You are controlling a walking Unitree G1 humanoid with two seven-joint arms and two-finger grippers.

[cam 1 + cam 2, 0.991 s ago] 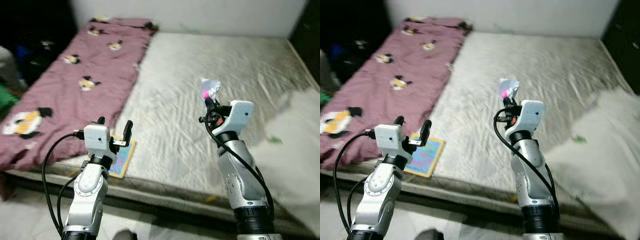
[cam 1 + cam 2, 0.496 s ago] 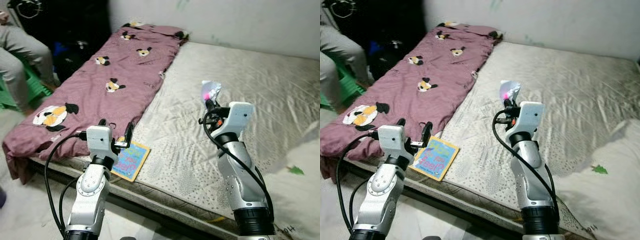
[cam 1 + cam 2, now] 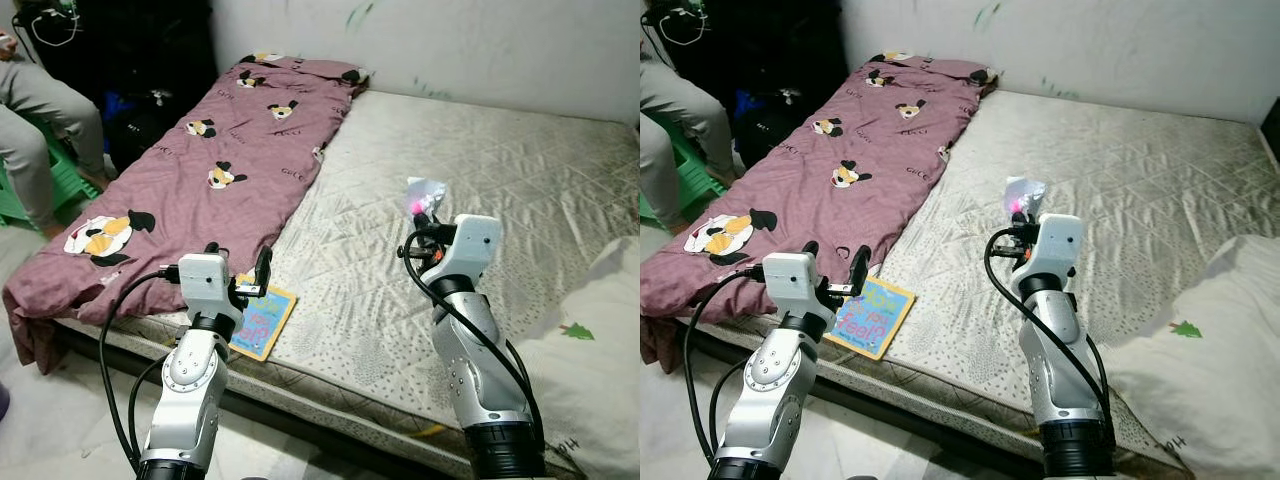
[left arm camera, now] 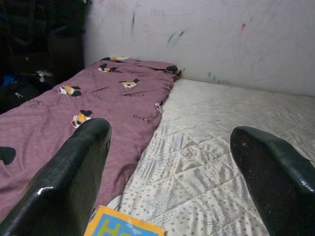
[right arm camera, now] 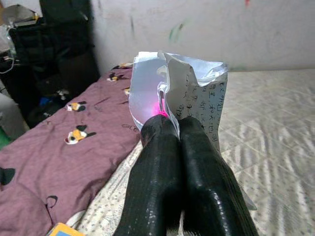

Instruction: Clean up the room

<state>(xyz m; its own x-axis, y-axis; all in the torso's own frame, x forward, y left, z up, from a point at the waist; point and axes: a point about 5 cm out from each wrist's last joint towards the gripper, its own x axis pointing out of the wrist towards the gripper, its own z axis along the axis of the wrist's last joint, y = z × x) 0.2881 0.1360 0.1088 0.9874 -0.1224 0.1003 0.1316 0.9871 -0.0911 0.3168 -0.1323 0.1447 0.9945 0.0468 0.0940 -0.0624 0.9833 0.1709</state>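
My right gripper (image 3: 419, 212) is held up over the mattress (image 3: 520, 170), shut on a silvery plastic wrapper (image 3: 424, 190) with a pink spot. The right wrist view shows the wrapper (image 5: 183, 87) pinched between the two black fingers (image 5: 160, 162). My left gripper (image 3: 238, 263) stands open above the bed's near edge, over a colourful children's book (image 3: 260, 322) that lies flat on the mattress. Nothing sits between the wide-apart fingers (image 4: 74, 172) in the left wrist view.
A mauve blanket (image 3: 210, 160) with cartoon prints covers the bed's left side. A white pillow (image 3: 590, 360) lies at the right. A seated person's legs (image 3: 40, 130) and a green stool (image 3: 25, 190) are at the far left. Dark bags (image 3: 140, 110) stand by the wall.
The camera has swung left and pulled back, bringing the person and the floor into view. Both arms keep their pose; the right gripper still holds the wrapper.
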